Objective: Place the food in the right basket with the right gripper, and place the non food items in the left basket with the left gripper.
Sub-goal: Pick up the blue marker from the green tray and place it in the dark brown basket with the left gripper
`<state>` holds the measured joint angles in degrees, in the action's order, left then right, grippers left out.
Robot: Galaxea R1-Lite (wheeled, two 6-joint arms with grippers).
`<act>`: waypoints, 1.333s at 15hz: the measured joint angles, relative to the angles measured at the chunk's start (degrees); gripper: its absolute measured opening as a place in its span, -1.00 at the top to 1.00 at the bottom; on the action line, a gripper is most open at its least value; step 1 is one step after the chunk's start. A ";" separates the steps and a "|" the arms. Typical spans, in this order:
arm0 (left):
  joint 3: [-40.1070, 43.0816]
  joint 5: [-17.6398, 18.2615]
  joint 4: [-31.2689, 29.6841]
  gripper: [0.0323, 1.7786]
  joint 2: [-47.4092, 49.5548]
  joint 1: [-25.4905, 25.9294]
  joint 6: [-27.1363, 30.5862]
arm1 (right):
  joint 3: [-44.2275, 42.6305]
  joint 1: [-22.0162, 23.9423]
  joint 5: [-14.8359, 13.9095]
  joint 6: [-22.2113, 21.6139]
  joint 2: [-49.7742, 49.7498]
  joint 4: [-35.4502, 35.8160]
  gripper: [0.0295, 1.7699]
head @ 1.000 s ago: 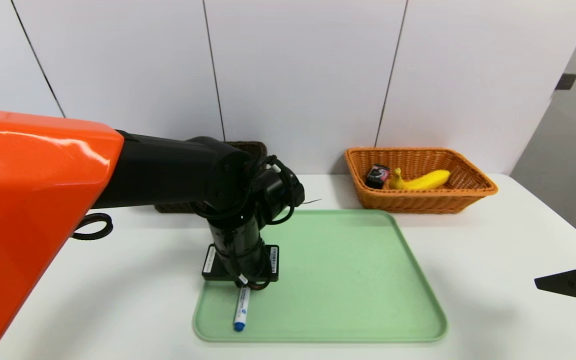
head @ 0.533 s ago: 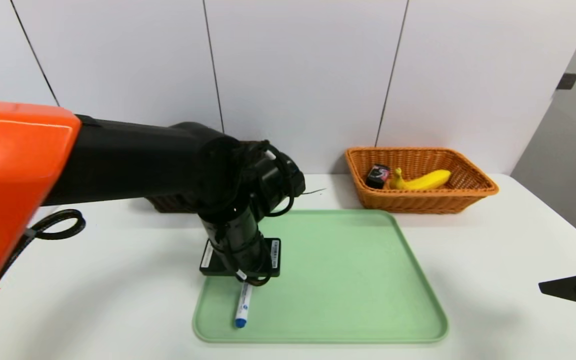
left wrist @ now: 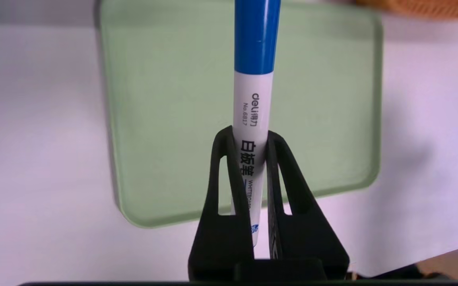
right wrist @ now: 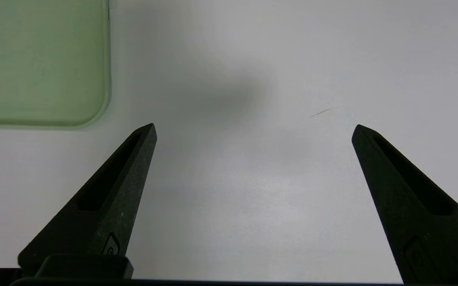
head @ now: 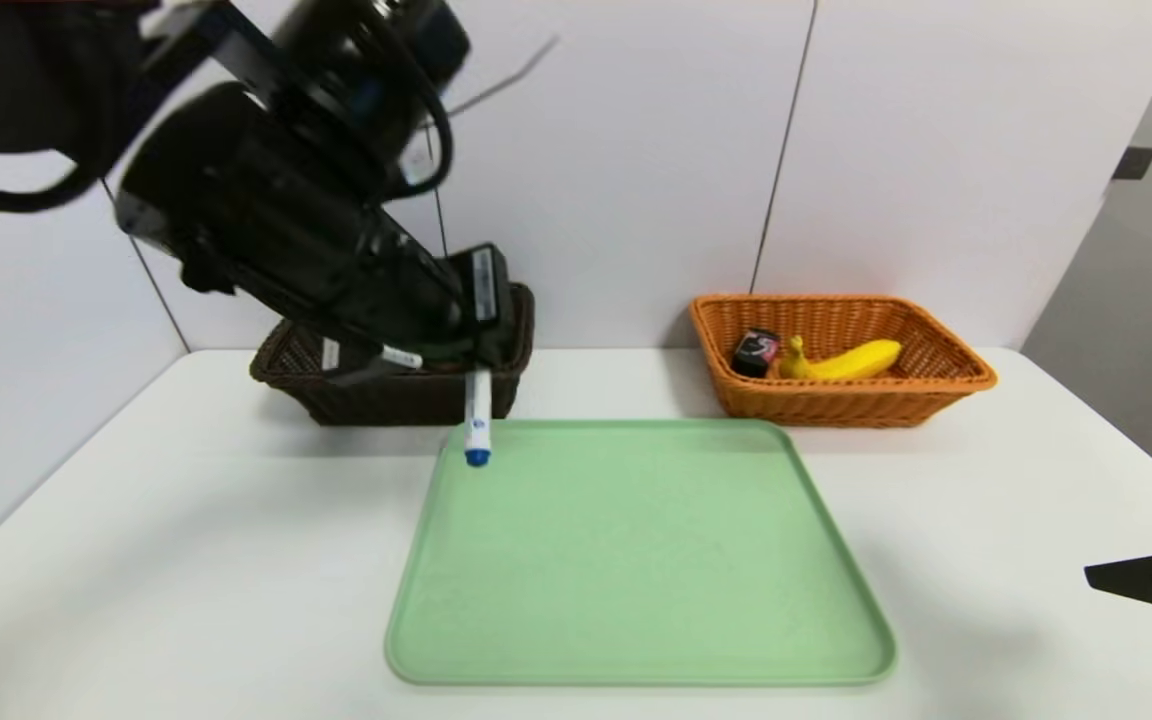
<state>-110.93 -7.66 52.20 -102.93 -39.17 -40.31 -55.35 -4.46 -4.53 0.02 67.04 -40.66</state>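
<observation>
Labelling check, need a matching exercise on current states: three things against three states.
1. white whiteboard marker with blue cap
2. yellow banana
3. right gripper

A. lying in the orange wicker basket
B. open, over the white tabletop
C. clamped in the left gripper

Pairs: 1-C, 2-A, 3-B

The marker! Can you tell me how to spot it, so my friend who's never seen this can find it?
Find the green tray, then look over its far left corner. There the left gripper holds the marker in the air. It's a white stick with a blue cap, unlike the yellow banana.
</observation>
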 joint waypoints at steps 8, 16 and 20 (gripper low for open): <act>-1.41 0.20 -14.03 0.85 -2.21 20.98 -15.75 | 0.96 0.02 -0.37 0.05 -2.35 -0.29 -0.92; -1.46 4.99 -18.66 0.85 -12.62 26.82 -30.07 | 2.15 0.00 -0.39 0.05 -4.19 -0.20 -0.92; -1.46 6.39 -19.07 0.85 -16.03 28.51 -31.84 | 2.65 0.00 -0.37 0.02 -4.45 -0.13 -0.92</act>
<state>-112.40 -1.27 33.13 -118.96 -10.65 -72.16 -52.70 -4.46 -4.90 0.05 62.59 -40.79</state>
